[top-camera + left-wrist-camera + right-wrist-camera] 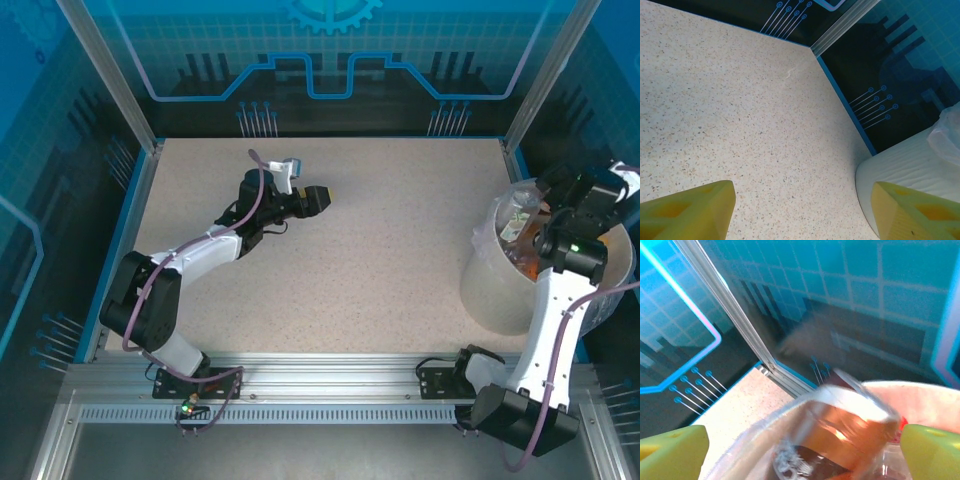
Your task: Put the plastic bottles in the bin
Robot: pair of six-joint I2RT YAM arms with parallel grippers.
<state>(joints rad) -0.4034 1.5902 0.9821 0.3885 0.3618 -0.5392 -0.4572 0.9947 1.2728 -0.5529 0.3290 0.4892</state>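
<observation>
- We saw the right gripper (pixel 804 430) poised over the large round white translucent plastic bin (pixel 495 290), its yellow fingers (pixel 670 452) spread wide and gripping nothing.
- A clear plastic bottle with an orange-brown label (pixel 850 432) appeared blurred between and just below those jaws, inside the bin's rim. We could not tell whether it touched either finger.
- More small plastic bottles (pixel 520 228) lay heaped in the bin beneath the same jaws, too crowded for us to count.
- The left gripper (pixel 320 197) hung over the speckled beige table (pixel 400 250), well apart from the bin. Its jaws stood wide open, with bare tabletop between and below them.
- From the left wrist, we found the bin's ribbed white wall ahead and to the right of the jaws, resting on the table. A fold of crinkled clear plastic (pixel 950 135) showed above its rim.
- On the overhead view, the bin sat at the table's right edge, under the right jaws and far to the right of the left ones.
</observation>
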